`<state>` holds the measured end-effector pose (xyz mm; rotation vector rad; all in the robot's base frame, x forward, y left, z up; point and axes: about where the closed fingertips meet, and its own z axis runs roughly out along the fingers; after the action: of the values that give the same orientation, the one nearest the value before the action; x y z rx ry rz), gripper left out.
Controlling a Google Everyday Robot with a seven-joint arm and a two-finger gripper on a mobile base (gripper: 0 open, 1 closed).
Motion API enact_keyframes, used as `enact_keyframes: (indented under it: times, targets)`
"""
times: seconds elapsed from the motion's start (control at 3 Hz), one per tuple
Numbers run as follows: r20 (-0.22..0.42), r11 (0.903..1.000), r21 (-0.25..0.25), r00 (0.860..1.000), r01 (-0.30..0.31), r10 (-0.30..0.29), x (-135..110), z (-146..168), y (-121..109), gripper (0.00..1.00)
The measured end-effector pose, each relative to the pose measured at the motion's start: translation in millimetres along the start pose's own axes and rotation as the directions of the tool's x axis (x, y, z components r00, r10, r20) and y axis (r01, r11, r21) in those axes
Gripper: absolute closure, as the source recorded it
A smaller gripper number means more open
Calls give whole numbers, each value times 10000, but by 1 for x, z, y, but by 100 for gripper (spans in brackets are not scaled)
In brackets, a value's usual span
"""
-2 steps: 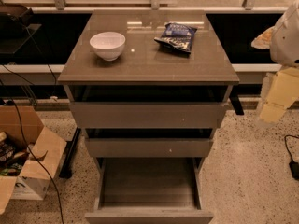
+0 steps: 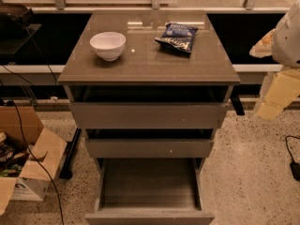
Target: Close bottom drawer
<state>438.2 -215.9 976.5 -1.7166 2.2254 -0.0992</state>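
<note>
The bottom drawer [image 2: 149,216] is the lowest of the grey-brown cabinet's three drawers. It is pulled far out toward me, and its grey wood-grain floor [image 2: 149,184] is bare. The middle drawer front [image 2: 149,148] and the top drawer front [image 2: 147,115] stand out a little from the cabinet. My arm hangs at the right edge of the camera view. Its cream-coloured gripper [image 2: 277,95] is higher than the top drawer, to the right of the cabinet and apart from it, well above the bottom drawer.
On the cabinet top [image 2: 149,64] stand a white bowl [image 2: 108,45] and a dark snack bag [image 2: 177,36]. An open cardboard box [image 2: 23,158] and cables lie on the speckled floor at left. A black cable [image 2: 294,163] lies at right.
</note>
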Motion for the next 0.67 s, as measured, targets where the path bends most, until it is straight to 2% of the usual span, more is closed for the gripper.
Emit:
enact_keyframes:
  times: [0.33,0.67]
  targets:
    - [357,9984,-555,9993,108,-89,-4,25,18,40]
    - [1147,9927,-1209,9933,38,101,-11,62,54,63]
